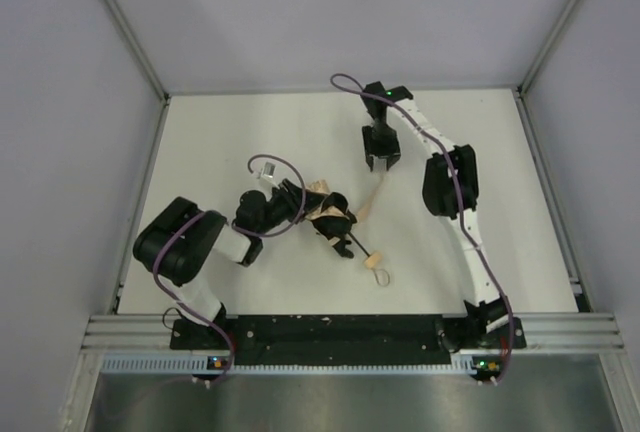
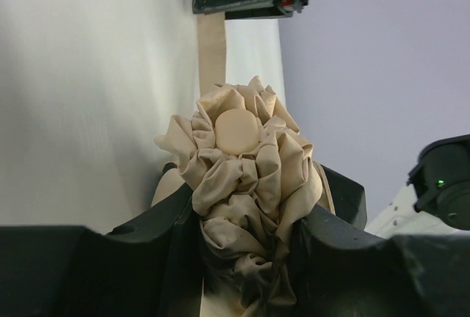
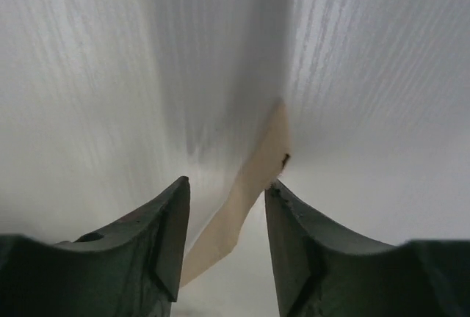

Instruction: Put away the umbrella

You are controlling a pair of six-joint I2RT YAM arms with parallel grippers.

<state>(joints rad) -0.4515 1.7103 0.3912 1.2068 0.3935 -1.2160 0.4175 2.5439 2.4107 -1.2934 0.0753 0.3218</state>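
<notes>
- Item one: compact beige folding umbrella, canopy fabric bunched and crumpled. It lies near the middle of the flat white table, a little to your left of centre.
- Its round tan cap sits in the middle of the folds and faces the left wrist camera.
- Thin black shaft – it runs from the bundle toward the near edge of the table and ends at the small tan handle. The pale loop strap lies just beside the handle on the surface.
- Left gripper – closed on the canopy. The crumpled fabric is squeezed between its two black fingers and bulges out above them.
- Flat beige fabric strap – it leads away from the bundle across the table toward the far side. Its free end lies flat on the surface.
- Right gripper – low over the table, beyond the bundle. Its jaws stand part-way apart, one on each side of the strap's end.
- You will see the strap near the inner edge of one finger, but nothing is pinched. This claw holds nothing.
- The two grippers are near each other but apart, and the strap spans the gap between them.
</notes>
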